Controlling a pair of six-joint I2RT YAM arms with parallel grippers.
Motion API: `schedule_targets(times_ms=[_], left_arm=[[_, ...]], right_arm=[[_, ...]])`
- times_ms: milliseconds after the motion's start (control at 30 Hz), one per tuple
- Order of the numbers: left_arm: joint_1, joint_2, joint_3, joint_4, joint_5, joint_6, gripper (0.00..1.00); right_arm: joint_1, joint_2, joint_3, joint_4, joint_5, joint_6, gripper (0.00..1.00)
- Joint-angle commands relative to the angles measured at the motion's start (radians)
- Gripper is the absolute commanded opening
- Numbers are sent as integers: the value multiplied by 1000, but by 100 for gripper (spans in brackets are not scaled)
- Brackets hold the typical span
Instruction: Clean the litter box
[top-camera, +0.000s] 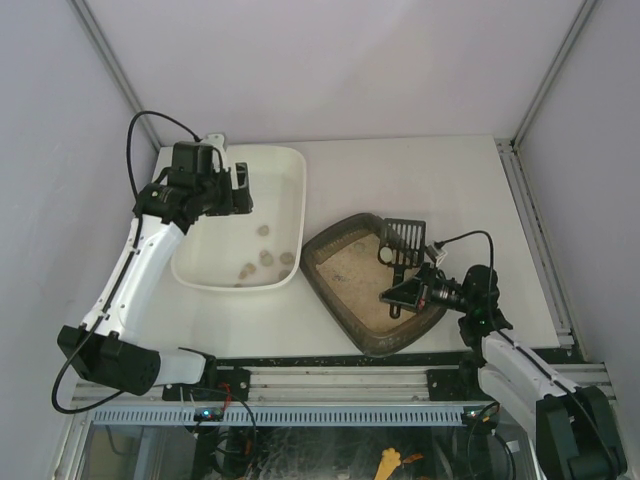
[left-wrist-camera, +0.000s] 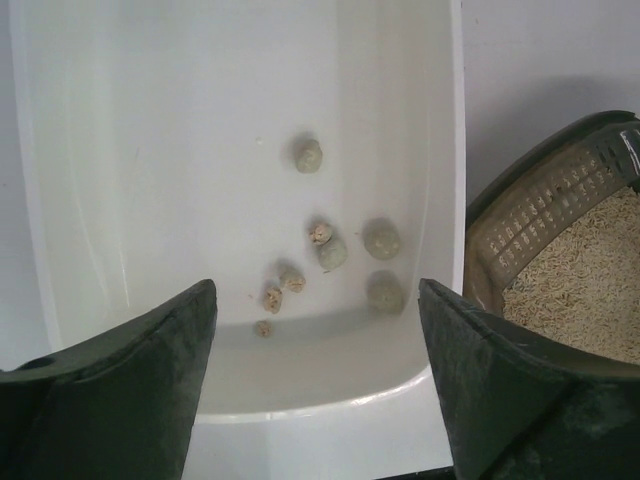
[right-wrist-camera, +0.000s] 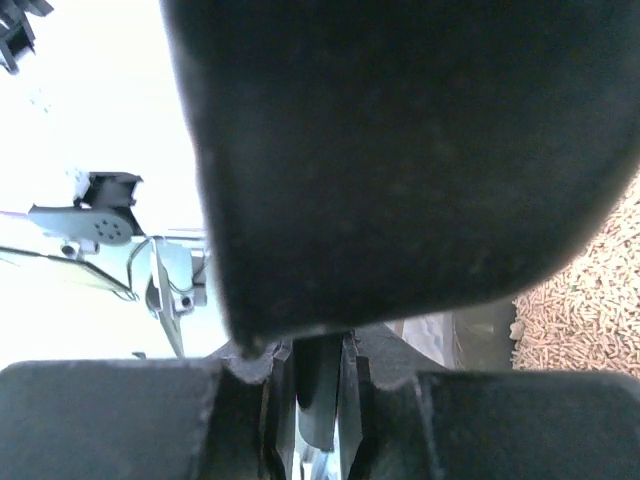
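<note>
The litter box (top-camera: 335, 243), a dark tray with beige litter, sits tilted at centre right; its perforated rim also shows in the left wrist view (left-wrist-camera: 545, 210). My right gripper (top-camera: 404, 295) is over the box, shut on the handle of a black slotted scoop (top-camera: 402, 236) whose head lies at the box's far rim. In the right wrist view the scoop (right-wrist-camera: 400, 150) fills the frame, its handle pinched in my right gripper (right-wrist-camera: 320, 375). My left gripper (top-camera: 240, 190) is open and empty above the white tub (top-camera: 290, 165), as the left wrist view shows (left-wrist-camera: 315, 305).
The white tub (left-wrist-camera: 150, 120) holds several greyish clumps (left-wrist-camera: 382, 240) near its near end, also seen from the top (top-camera: 265, 258). The tub and litter box stand side by side, almost touching. Litter (right-wrist-camera: 590, 280) shows at the right wrist view's right edge.
</note>
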Motion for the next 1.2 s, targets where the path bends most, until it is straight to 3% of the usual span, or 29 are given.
schedule_targets(times_ms=[0, 67, 133, 200, 233, 267, 333, 500, 633, 800, 933, 1067, 1167], left_arm=[[9, -25, 35, 11, 23, 95, 79], [11, -22, 41, 1, -14, 64, 73], [12, -21, 50, -7, -8, 63, 75], [12, -20, 56, -14, 3, 62, 87], [12, -21, 57, -18, 6, 62, 98], [13, -22, 55, -16, 6, 63, 100], [12, -22, 48, -13, 1, 62, 100], [13, -23, 43, -8, -1, 60, 100], [13, -25, 38, -8, -2, 60, 100], [14, -22, 31, -3, 8, 60, 100], [13, -21, 30, -4, 15, 62, 100], [14, -17, 29, -1, 23, 60, 100], [13, -19, 30, -2, 17, 60, 100]], right_arm=[[75, -5, 47, 1, 5, -25, 0], [94, 9, 43, 67, -3, 29, 0], [36, 19, 11, 161, -26, 97, 0], [12, 17, 12, 122, -23, 81, 0], [40, 12, 37, 37, -8, 28, 0], [86, 8, 65, -32, 10, -19, 0], [138, 10, 95, -51, 22, -48, 0], [11, 16, 32, 90, -10, 68, 0], [119, 12, 112, -85, 11, -63, 0], [-9, 13, 33, 90, -25, 67, 0], [132, 10, 121, -114, 23, -78, 0], [54, 15, 91, -30, 0, -17, 0], [59, 18, 110, -83, 12, -54, 0]])
